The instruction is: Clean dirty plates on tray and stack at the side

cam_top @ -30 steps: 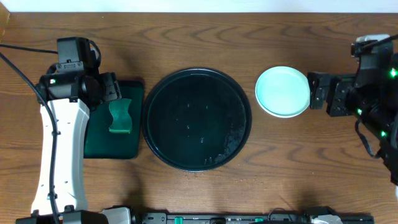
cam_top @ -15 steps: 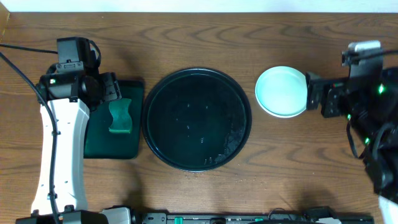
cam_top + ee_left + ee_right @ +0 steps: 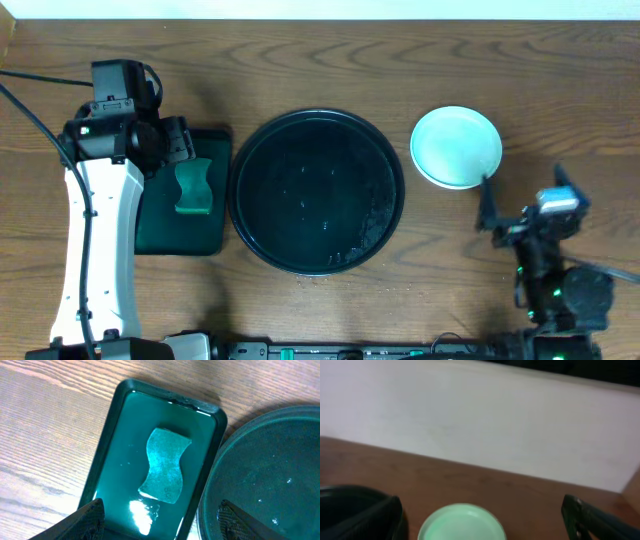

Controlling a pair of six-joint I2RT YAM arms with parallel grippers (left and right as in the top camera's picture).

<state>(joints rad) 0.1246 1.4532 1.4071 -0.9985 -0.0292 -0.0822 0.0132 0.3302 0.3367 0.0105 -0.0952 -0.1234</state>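
Observation:
The round black tray (image 3: 262, 150) lies mid-table with no plate on it; its rim also shows in the left wrist view (image 3: 260, 460) and the right wrist view (image 3: 345, 505). A pale-mint plate (image 3: 456, 147) sits on the table to the tray's right, its top without a smear; I cannot tell how many plates lie under it. It also shows in the right wrist view (image 3: 462, 524). My right gripper (image 3: 520, 205) is open and empty, in front of the plate and apart from it, as the right wrist view (image 3: 481, 503) shows. My left gripper (image 3: 160, 522) is open and empty above the sponge's tray.
A green sponge (image 3: 193, 186) lies in a wet rectangular dark green tray (image 3: 160, 235) left of the black tray; the left wrist view shows both, sponge (image 3: 166, 466) and tray (image 3: 112, 450). A pale wall (image 3: 480, 420) stands behind the table.
My right arm has pulled back from beside the plate toward the table's front right. The plate, the tray and my left arm have not moved.

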